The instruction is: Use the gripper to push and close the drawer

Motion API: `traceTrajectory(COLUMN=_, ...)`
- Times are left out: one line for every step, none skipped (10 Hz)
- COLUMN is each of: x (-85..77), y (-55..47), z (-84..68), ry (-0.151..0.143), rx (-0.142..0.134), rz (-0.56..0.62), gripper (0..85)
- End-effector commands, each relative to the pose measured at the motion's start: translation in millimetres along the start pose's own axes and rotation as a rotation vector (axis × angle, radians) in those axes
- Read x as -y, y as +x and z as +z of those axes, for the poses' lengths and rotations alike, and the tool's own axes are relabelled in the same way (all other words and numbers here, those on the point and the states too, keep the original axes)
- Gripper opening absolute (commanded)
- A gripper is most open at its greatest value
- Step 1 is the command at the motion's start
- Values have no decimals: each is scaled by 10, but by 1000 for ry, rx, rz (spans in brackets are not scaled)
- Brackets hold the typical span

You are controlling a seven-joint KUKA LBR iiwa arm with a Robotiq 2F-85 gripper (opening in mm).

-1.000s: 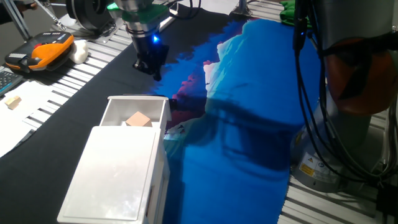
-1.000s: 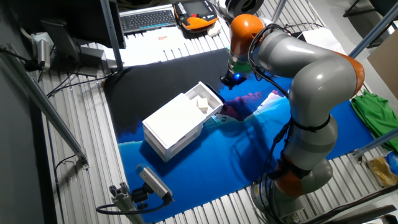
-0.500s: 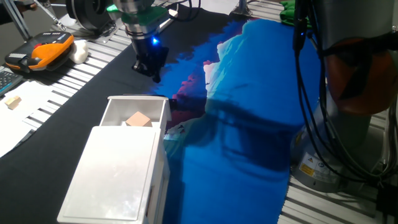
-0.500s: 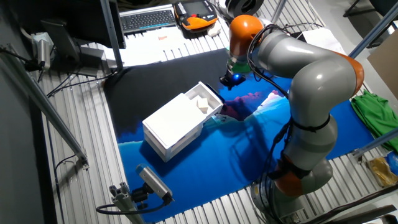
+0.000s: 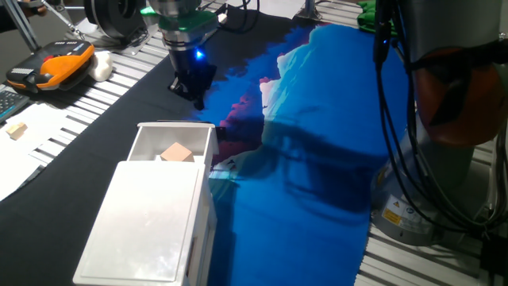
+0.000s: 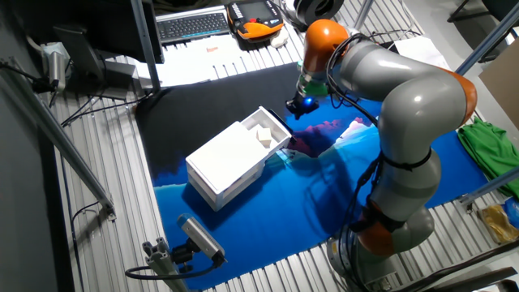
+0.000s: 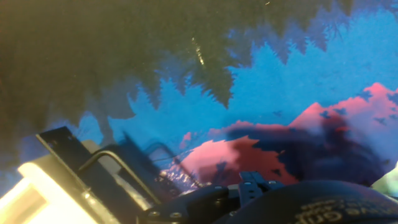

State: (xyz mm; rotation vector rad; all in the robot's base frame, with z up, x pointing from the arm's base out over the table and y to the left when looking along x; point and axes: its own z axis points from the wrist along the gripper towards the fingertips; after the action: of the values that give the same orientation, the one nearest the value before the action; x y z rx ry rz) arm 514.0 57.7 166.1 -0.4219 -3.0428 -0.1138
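Note:
The drawer (image 5: 174, 143) is a white tray pulled out of its white casing (image 5: 149, 226), and a tan block (image 5: 176, 152) lies in it. The gripper (image 5: 194, 89), black with a blue light, hangs over the dark cloth beyond the drawer's open end, apart from it, with its fingers together and nothing held. In the other fixed view the gripper (image 6: 295, 108) is to the right of the drawer (image 6: 264, 130) and casing (image 6: 225, 161). The hand view shows mostly cloth, with a pale lit edge (image 7: 31, 186) at bottom left.
A blue, pink and black cloth (image 5: 317, 159) covers the table. An orange and black pendant (image 5: 55, 65) and a small block (image 5: 16, 130) lie at left on the slatted top. The grey robot base (image 5: 452, 119) with cables stands at right. A keyboard (image 6: 193, 24) lies at the far side.
The gripper and wrist have shifted very slightly sideways above the cloth. The drawer and the block in it have not moved.

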Motion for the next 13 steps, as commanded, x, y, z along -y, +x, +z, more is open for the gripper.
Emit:
traceTrajectory(x=-10, y=14, z=3, ry=-17, rx=-4, rz=10, gripper=0)
traceTrajectory(x=-25, y=28, z=7, ry=-23, rx=-7, rz=14, gripper=0)
traceTrajectory(x=-35, y=40, z=11, ry=-38, rx=-13, rz=23, gripper=0)
traceTrajectory(x=-39, y=43, z=8, ry=-56, rx=-17, rz=32, gripper=0)
traceTrajectory(x=-45, y=45, z=5, ry=-64, rx=-19, rz=36, gripper=0)
traceTrajectory(x=-50, y=47, z=4, ry=-65, rx=-20, rz=38, gripper=0)
traceTrajectory(x=-67, y=56, z=3, ry=-66, rx=-20, rz=41, gripper=0)
traceTrajectory(x=-80, y=66, z=6, ry=-66, rx=-20, rz=44, gripper=0)
traceTrajectory(x=-92, y=76, z=10, ry=-66, rx=-20, rz=46, gripper=0)
traceTrajectory(x=-104, y=84, z=15, ry=-68, rx=-19, rz=49, gripper=0)
traceTrajectory(x=-120, y=91, z=26, ry=-70, rx=-19, rz=52, gripper=0)
traceTrajectory(x=-132, y=96, z=33, ry=-75, rx=-19, rz=57, gripper=0)
traceTrajectory(x=-135, y=98, z=36, ry=-102, rx=-26, rz=70, gripper=0)
